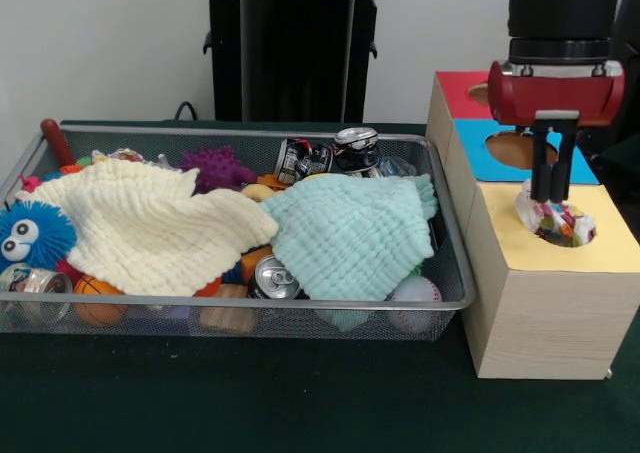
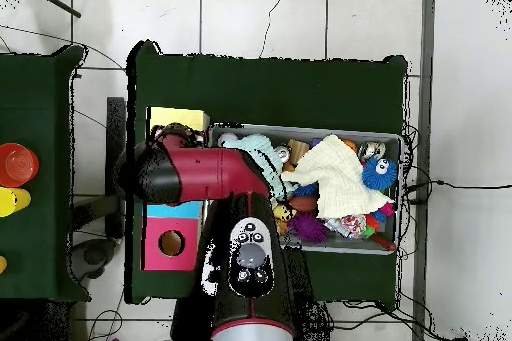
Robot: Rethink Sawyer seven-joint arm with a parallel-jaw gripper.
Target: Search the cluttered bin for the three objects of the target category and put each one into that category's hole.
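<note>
My gripper (image 1: 551, 195) hangs over the yellow hole (image 1: 563, 229) of the wooden sorting box (image 1: 545, 308), fingers (image 1: 541, 173) clenched on a clear plastic bag of colourful bits (image 1: 551, 218), which sits partly inside that hole. Beside the box, the wire bin (image 1: 240, 318) holds a mint cloth (image 1: 350, 235), a cream cloth (image 1: 150, 223), crushed cans (image 1: 330, 155) and a blue fuzzy toy (image 1: 32, 235).

Red arm (image 2: 205, 175) over sorting box (image 2: 178, 118), cluttered bin (image 2: 392, 139) beside it
</note>
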